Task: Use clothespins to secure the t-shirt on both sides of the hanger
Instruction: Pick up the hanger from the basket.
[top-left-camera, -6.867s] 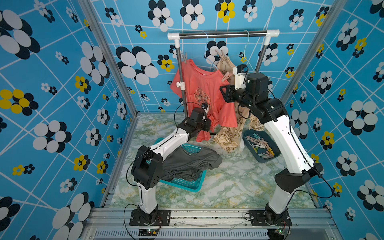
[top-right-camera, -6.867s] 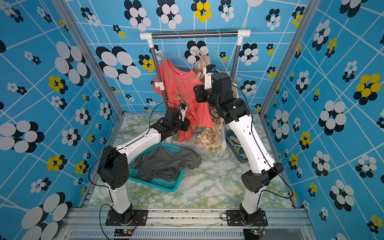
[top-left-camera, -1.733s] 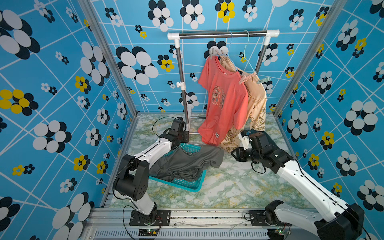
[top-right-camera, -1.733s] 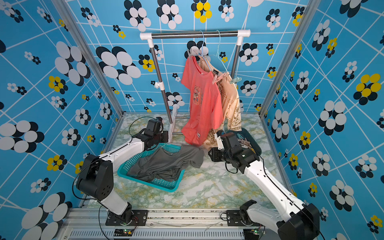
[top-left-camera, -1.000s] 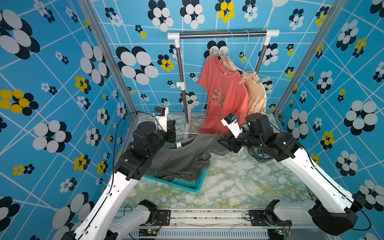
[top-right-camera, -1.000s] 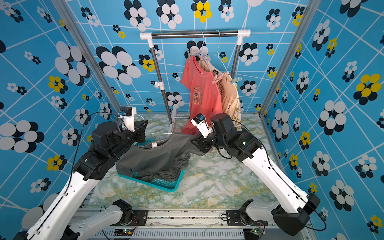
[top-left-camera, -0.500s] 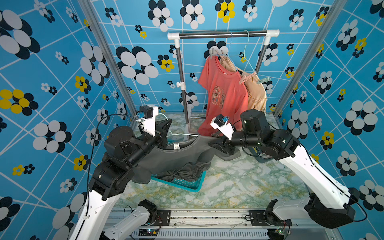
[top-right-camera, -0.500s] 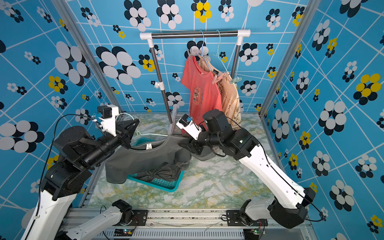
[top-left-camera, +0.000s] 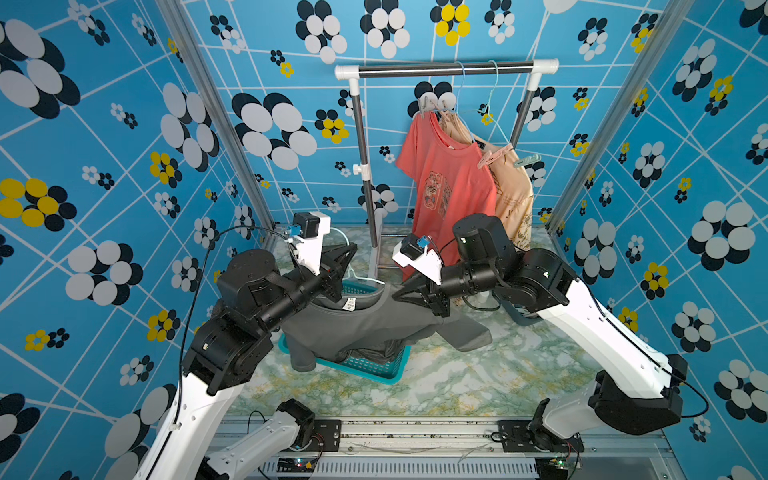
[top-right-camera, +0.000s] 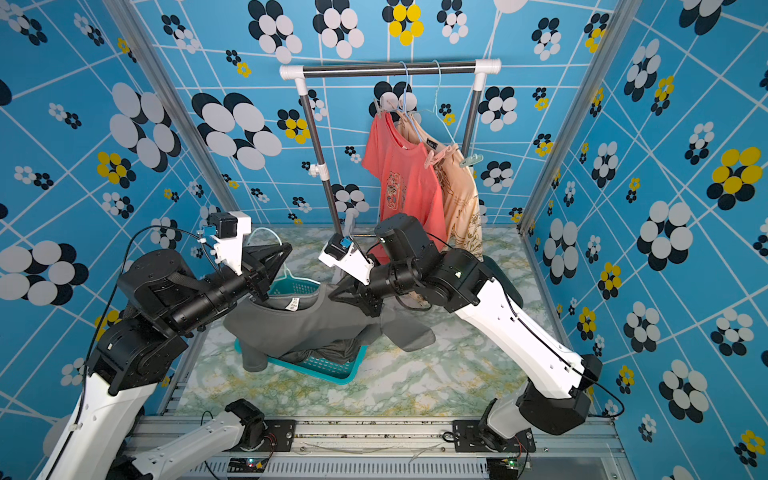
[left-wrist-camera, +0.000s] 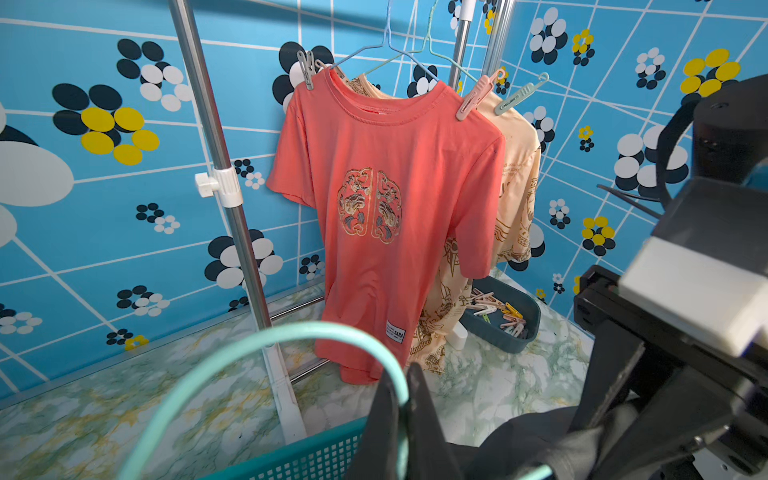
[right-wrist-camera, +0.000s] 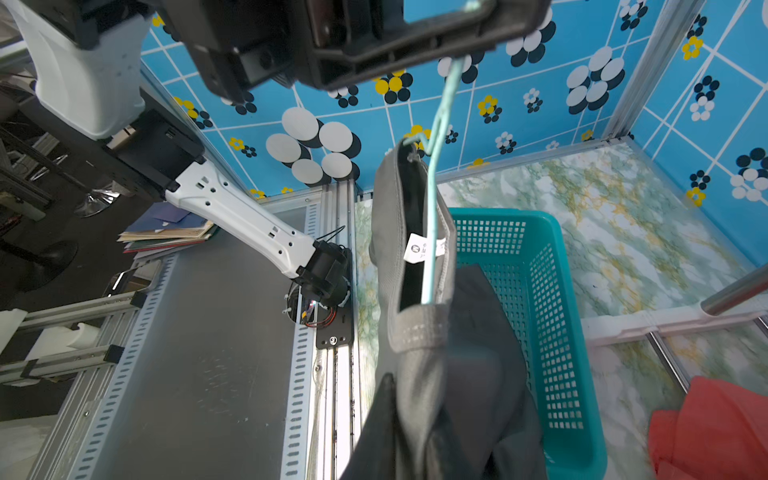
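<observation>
left gripper (left-wrist-camera: 406, 390) is clamping shut on the teal hanger (left-wrist-camera: 257, 345); right gripper (top-left-camera: 401, 296) is pinching the grey t-shirt (top-left-camera: 374, 320) shoulder, jaws nearly closed; clothespins (left-wrist-camera: 500, 316) are sitting in the tray (left-wrist-camera: 532, 322) far right; I'd be pulling that shoulder square over the hanger arm before pinning.

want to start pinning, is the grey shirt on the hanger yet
On it: the mint hanger passes through the neck of the grey shirt, hook sticking out above the collar.
</observation>
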